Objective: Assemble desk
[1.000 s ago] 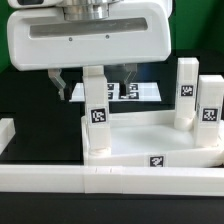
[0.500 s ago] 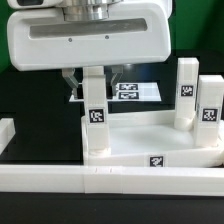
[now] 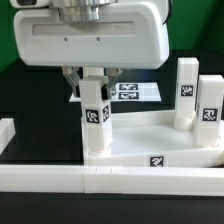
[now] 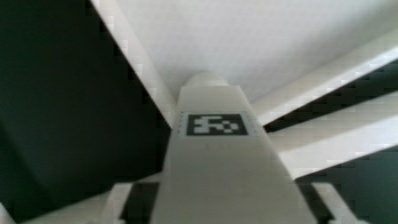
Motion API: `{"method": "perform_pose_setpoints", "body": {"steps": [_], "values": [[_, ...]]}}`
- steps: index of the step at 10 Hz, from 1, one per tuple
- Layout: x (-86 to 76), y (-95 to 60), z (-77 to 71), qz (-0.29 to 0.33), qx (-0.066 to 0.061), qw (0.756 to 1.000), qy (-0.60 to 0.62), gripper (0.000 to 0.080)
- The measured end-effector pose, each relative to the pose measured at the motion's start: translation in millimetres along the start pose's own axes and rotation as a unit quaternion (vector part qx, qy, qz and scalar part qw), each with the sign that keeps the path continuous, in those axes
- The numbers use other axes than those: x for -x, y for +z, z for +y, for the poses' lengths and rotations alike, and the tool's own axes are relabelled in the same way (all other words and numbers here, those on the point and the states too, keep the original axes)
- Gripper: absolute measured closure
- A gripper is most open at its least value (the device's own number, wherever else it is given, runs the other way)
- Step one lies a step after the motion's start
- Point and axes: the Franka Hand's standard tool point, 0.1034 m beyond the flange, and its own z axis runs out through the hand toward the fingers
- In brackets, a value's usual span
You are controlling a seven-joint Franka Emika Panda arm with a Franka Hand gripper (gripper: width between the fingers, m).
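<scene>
Fingers of the tool (image 3: 92,82) pinch the top of a white tagged block leg (image 3: 96,120), whose long axis stands upright directly below the tool, its foot in the near corner of the large white tray-like desk panel (image 3: 150,135) at the exterior view's left. Two more white tagged legs (image 3: 198,100) stand upright at the panel's far side toward that view's right, well apart. A long white border rail (image 3: 110,180) lies on the black table (image 3: 40,130) just in front, and the marker board (image 3: 130,92) lies behind; nothing blocks the leg.

Exterior view: you look slightly down and from close range across the front rail (image 3: 100,180) at the desk panel (image 3: 150,135), the arm's head filling the upper frame. Wrist view: you look steeply down along one tagged leg (image 4: 222,150), very near. Both views share that leg (image 3: 96,120).
</scene>
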Motion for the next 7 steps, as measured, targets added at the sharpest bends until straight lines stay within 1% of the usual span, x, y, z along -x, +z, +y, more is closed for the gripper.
{"method": "perform_pose_setpoints", "body": {"steps": [1, 2, 4, 6, 7], "values": [[-0.2, 0.2, 0.3, 0.001, -0.003, 0.998, 0.057, 0.0511], [-1.1, 0.5, 1.3, 0.001, -0.012, 0.994, 0.112, 0.0511], [0.2, 0.8, -0.8, -0.004, -0.016, 0.973, 0.229, 0.0509], [-0.8, 1.2, -1.2, -0.008, -0.026, 0.952, 0.306, 0.0509], [-0.6, 1.3, -1.8, -0.009, -0.026, 0.943, 0.332, 0.0509]]}}
